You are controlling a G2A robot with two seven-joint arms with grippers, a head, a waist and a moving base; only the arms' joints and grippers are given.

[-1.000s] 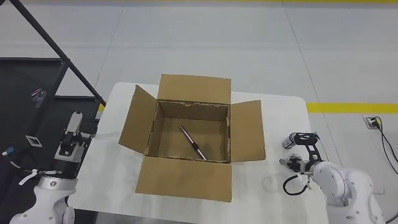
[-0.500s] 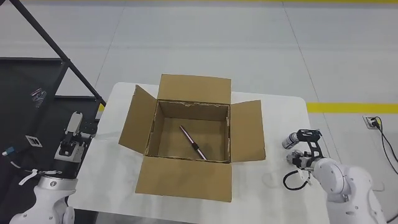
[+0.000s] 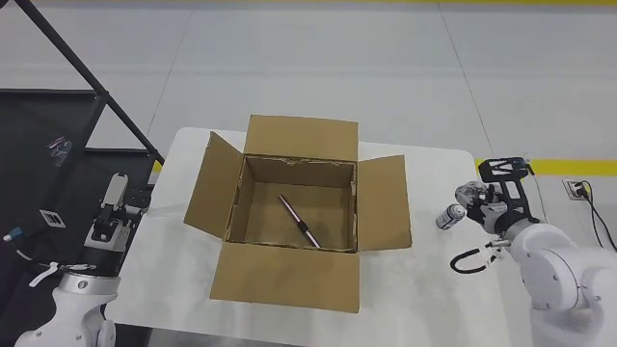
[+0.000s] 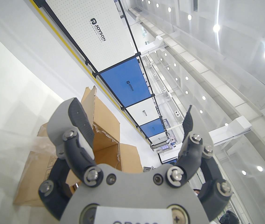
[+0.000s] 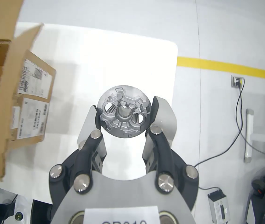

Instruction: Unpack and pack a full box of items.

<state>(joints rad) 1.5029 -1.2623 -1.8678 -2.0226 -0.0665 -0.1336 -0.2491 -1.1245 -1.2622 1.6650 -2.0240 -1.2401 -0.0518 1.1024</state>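
An open cardboard box (image 3: 289, 280) stands in the middle of the white table (image 3: 424, 280). A thin dark rod (image 3: 299, 220) lies slanted on its floor. To the right of the box a small can stands on the table. My right gripper (image 3: 469, 196) holds a round metal part with holes in its face just above and beyond it. In the right wrist view the part (image 5: 124, 114) shows gripped between the fingers of that gripper (image 5: 125, 107). My left gripper (image 3: 116, 193) is off the table's left edge, open and holding nothing (image 4: 132, 110), pointing up past the box (image 4: 106, 131).
The box's four flaps are folded outward; its right flap (image 3: 384, 214) lies close to the can. The table's right edge (image 3: 479, 251) is near the right arm. A black frame (image 3: 96, 106) stands left of the table. A wall socket with cable (image 5: 237, 82) is on the floor.
The right arm has swung from the near side of the can up toward the far right, and its gripper now holds the metal part up. The box, rod and left arm have not moved.
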